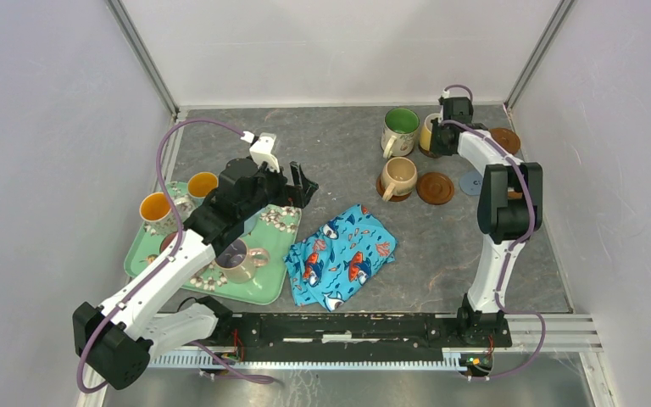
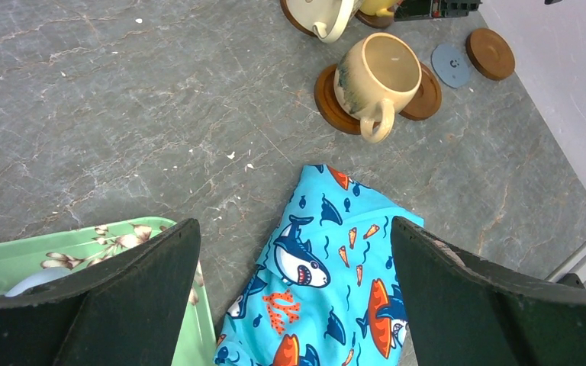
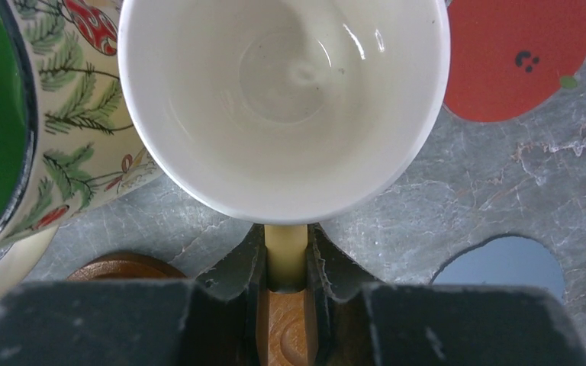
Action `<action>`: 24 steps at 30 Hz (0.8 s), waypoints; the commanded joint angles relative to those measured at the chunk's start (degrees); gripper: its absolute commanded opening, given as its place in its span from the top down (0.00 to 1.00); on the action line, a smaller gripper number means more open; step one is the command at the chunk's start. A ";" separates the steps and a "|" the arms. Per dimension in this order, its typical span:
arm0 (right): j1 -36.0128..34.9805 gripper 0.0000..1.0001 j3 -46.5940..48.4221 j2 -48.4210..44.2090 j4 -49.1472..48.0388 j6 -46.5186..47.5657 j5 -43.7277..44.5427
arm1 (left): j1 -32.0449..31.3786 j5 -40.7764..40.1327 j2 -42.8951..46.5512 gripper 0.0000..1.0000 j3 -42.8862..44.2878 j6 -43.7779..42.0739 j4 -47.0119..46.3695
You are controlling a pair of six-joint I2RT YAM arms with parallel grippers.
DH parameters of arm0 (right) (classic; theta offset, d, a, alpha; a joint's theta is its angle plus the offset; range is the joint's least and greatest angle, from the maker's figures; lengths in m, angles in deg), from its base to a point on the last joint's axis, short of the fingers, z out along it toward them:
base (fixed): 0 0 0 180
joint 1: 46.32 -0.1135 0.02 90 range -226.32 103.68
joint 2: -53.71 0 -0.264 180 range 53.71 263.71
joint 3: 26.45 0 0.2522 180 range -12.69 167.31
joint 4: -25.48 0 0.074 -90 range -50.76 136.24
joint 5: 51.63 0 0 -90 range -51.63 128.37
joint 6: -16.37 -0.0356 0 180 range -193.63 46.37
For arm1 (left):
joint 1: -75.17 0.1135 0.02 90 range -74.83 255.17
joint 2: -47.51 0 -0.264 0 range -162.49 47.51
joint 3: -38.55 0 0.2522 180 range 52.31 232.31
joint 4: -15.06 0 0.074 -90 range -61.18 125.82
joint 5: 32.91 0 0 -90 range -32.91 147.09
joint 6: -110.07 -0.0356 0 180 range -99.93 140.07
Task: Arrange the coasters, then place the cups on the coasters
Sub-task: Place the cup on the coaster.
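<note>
My right gripper (image 1: 442,129) (image 3: 286,244) is shut on the pale yellow handle of a yellow cup (image 1: 430,131) with a white inside (image 3: 282,99). A brown coaster (image 3: 286,328) shows directly beneath the handle. Just left stands the cream cup with a green inside (image 1: 400,129) (image 3: 84,122). A beige cup (image 1: 401,175) (image 2: 378,72) sits on a brown coaster (image 2: 330,103). Loose coasters lie nearby: brown (image 1: 435,188), blue-grey (image 1: 472,182) (image 3: 503,263), brown (image 1: 505,140), red (image 3: 515,57). My left gripper (image 1: 301,186) (image 2: 294,252) hangs open above the cloth's edge, holding nothing.
A green floral tray (image 1: 148,254) (image 2: 84,244) at the left holds two orange-lined cups (image 1: 157,209) (image 1: 203,183) and a lilac-lined one (image 1: 236,259), partly under my left arm. The blue fish-print cloth (image 1: 343,254) (image 2: 328,267) lies crumpled mid-table. Walls close in right and behind.
</note>
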 commanded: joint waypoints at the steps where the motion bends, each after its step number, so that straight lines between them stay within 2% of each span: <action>1: -0.25 1.00 4.56 0.32 -2.24 2.26 3.28 | -0.23 0.57 -0.17 0.00 -0.25 -2.48 -2.71; 21: -0.41 1.00 4.92 0.87 -0.31 2.76 6.53 | -0.25 0.90 -0.79 0.00 -0.25 -2.32 -2.70; 24: -0.57 0.94 5.22 0.96 0.10 2.75 6.06 | -0.23 0.95 -0.83 0.00 -0.25 -2.23 -2.60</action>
